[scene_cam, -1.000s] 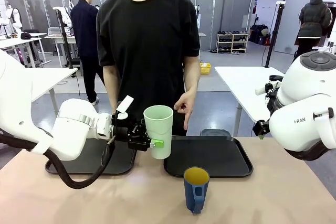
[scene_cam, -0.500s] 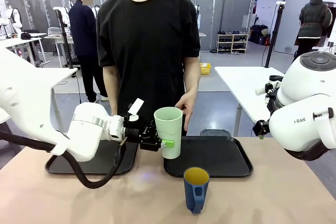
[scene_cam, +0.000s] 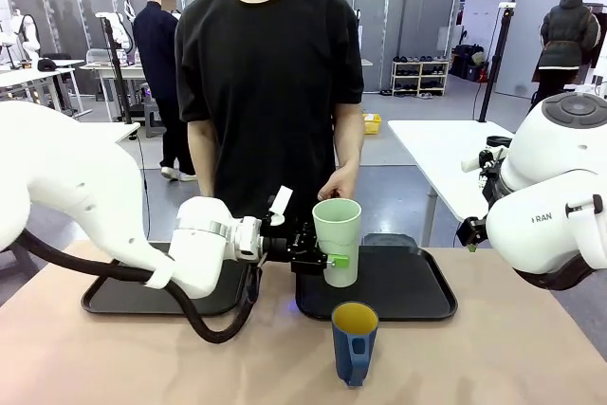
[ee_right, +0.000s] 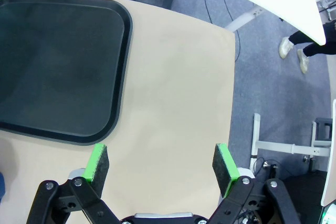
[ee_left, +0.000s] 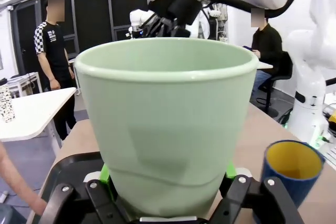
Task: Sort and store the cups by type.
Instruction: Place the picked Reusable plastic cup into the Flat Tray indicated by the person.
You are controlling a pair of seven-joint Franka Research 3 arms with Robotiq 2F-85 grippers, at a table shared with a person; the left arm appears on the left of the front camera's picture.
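Now: Green Tumbler Held Over the Right-Hand Tray

The robot's left hand [scene_cam: 330, 261] is clamped on the lower part of the pale green tumbler [scene_cam: 338, 232], a green pad pressed to each side. The tumbler is upright, mouth up, over the left part of the right-hand black tray [scene_cam: 408, 293]; whether its base touches the tray cannot be told. A person's fingers [scene_cam: 339, 184] hang just behind its rim. The dark blue mug [scene_cam: 354, 340], yellow inside, stands on the desk [scene_cam: 493, 353] in front of that tray, handle toward the camera. The right hand [ee_right: 160, 165] is spread wide with nothing in it, above bare desk beside the tray's corner.
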